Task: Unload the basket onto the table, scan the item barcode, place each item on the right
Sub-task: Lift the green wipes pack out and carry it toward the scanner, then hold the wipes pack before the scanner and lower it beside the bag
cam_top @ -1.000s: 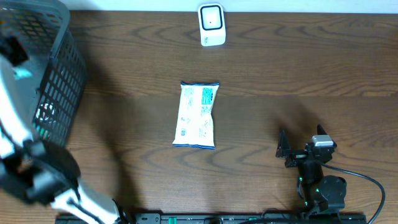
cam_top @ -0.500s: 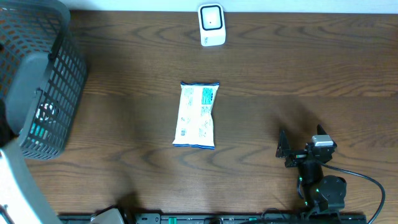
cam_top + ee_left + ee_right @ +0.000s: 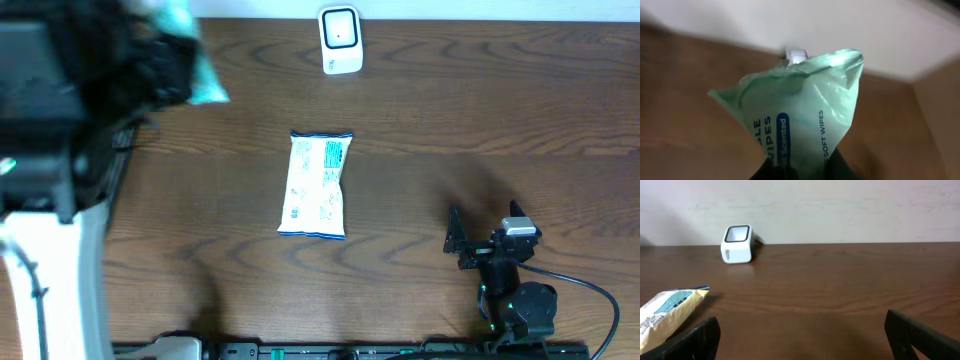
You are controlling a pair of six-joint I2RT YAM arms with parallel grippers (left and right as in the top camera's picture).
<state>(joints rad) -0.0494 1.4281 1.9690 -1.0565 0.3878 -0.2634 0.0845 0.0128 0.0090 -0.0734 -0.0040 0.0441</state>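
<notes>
My left gripper (image 3: 800,172) is shut on a pale green pack of wipes (image 3: 800,110), pinching its lower end between the dark fingers. From overhead the left arm is raised high and blurred at the far left, with the left gripper (image 3: 165,65) holding the green pack (image 3: 198,62) in the air. The white barcode scanner (image 3: 340,40) stands at the table's back edge; the same scanner (image 3: 796,54) peeks out behind the pack. My right gripper (image 3: 485,235) rests open near the front right, nothing between its fingers (image 3: 695,340).
A white and blue snack pack (image 3: 317,185) lies flat mid-table, also the snack pack (image 3: 667,312) at the lower left of the right wrist view. The scanner (image 3: 737,243) faces the right gripper from afar. The left arm hides most of the dark mesh basket at far left.
The left arm has risen from the basket toward the camera and swung right, carrying the green pack with it. The right arm has not moved.
</notes>
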